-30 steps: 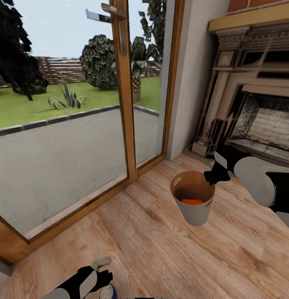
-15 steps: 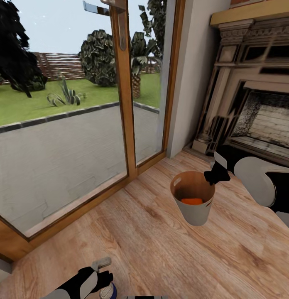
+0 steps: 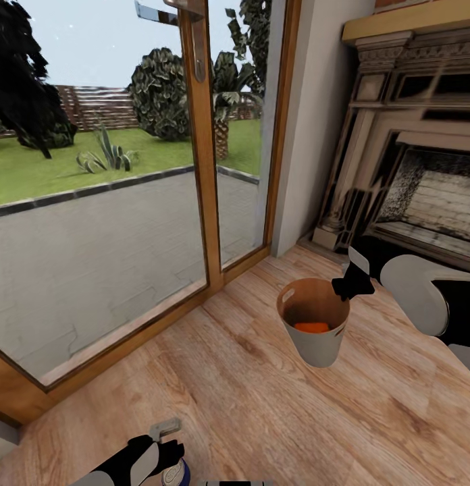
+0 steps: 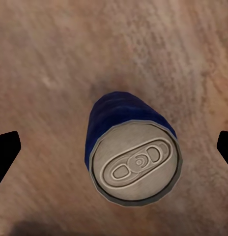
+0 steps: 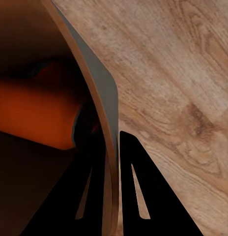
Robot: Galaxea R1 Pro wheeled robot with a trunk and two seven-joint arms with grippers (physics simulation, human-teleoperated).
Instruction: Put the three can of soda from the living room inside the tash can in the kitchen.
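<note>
Soda can (the blue one) stands loose between the left gripper's wide-open fingers and may tip; the right gripper pinches the bin's rim.

one blue can, one orange can, one bin.

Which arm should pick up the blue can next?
Left. The left gripper hangs open right over the blue can, a fingertip on each side and the can upright on the floor. The right gripper is busy: it is shut on the rim of the bin, which has an orange can inside.
</note>
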